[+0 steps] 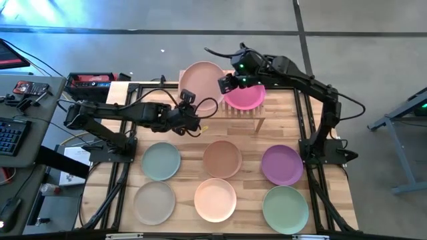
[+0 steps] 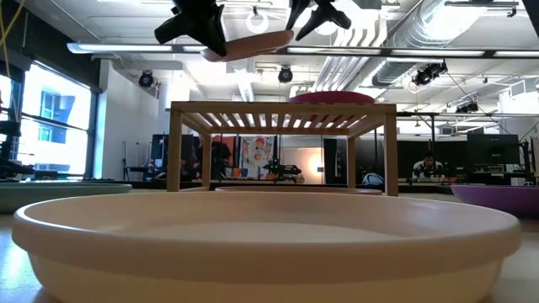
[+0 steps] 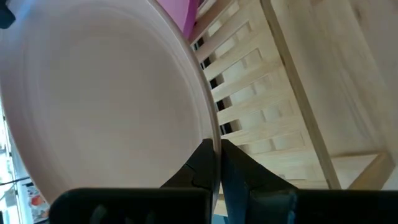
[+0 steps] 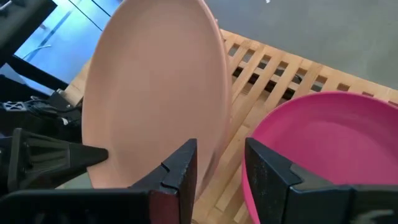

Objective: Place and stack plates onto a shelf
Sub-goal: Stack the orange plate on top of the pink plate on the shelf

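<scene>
The round matte pink plate [image 1: 200,79] hangs above the slatted bamboo shelf [image 1: 248,113], overhanging its far-left edge, beside the magenta plate [image 1: 245,97]. The left gripper [image 1: 189,109] is clenched on its near rim; the right gripper [image 1: 227,84] stands released astride its right rim.

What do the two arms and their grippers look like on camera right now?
Both are dark, near-black jointed arms with black cables trailing along them. The left gripper and right gripper each have two flat black fingers; a green light glows at the right wrist.
</scene>
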{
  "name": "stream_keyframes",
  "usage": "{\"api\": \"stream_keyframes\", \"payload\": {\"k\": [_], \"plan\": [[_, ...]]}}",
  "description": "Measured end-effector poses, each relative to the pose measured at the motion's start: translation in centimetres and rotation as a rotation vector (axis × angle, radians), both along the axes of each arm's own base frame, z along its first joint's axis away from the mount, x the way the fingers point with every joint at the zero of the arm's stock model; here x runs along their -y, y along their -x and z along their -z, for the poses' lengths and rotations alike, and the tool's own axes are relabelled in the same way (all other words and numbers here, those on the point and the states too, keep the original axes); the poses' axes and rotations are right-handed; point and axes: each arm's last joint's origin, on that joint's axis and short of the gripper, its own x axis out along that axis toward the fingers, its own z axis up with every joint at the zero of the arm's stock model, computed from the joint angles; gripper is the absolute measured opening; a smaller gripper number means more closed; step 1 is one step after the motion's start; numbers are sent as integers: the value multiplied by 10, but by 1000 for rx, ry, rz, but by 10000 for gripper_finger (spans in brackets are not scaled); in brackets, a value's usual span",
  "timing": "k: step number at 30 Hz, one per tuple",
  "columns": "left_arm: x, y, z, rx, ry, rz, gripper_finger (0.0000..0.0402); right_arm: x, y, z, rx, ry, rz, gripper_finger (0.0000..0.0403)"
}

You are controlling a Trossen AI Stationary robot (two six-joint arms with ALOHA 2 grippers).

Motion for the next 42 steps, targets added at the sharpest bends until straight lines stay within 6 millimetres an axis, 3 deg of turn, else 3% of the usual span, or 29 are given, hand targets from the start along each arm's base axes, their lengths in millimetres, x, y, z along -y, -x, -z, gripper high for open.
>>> {"api": "stream_keyframes", "payload": {"k": [19, 22, 29, 42], "plan": [[2, -3, -3, 22, -33, 19, 3, -1, -1, 1, -5, 10, 5, 110], [2, -3, -3, 21, -32, 18, 3, -1, -1, 1, -8, 13, 2, 93], [3, -3, -3, 24, -30, 21, 3, -1, -1, 0, -18, 34, -18, 8], [3, -3, -3, 25, -29, 18, 23, -1, -1, 1, -26, 29, -20, 1]]}}
